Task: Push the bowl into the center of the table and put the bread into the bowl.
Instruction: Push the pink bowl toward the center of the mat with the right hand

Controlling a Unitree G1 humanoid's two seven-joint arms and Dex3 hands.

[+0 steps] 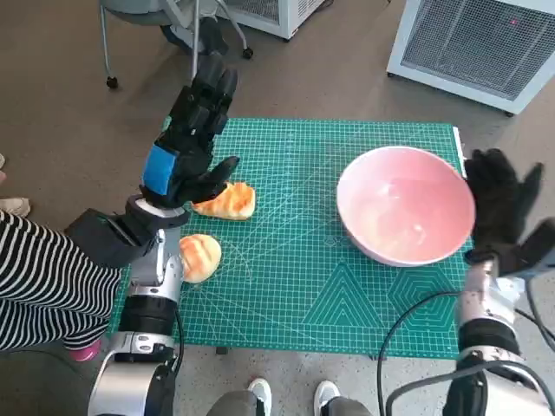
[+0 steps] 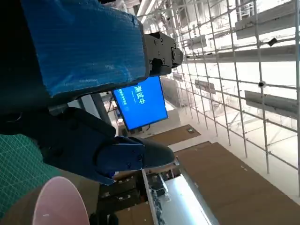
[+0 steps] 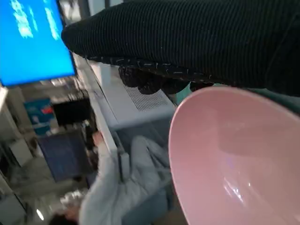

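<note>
My left hand (image 1: 192, 139) hovers spread over two bread rolls (image 1: 227, 201); my right hand (image 1: 503, 208) (fingers splayed, empty) flanks the pink bowl (image 1: 405, 205).

A pink bowl (image 1: 406, 215) sits on the right part of the green cutting mat (image 1: 303, 286); the gloved right hand (image 1: 503, 208) is at its right rim, fingers spread; two bread rolls (image 1: 227, 201) (image 1: 199, 256) lie near the mat's left edge; the left hand (image 1: 192, 139) is above them, fingers extended, holding nothing.
</note>
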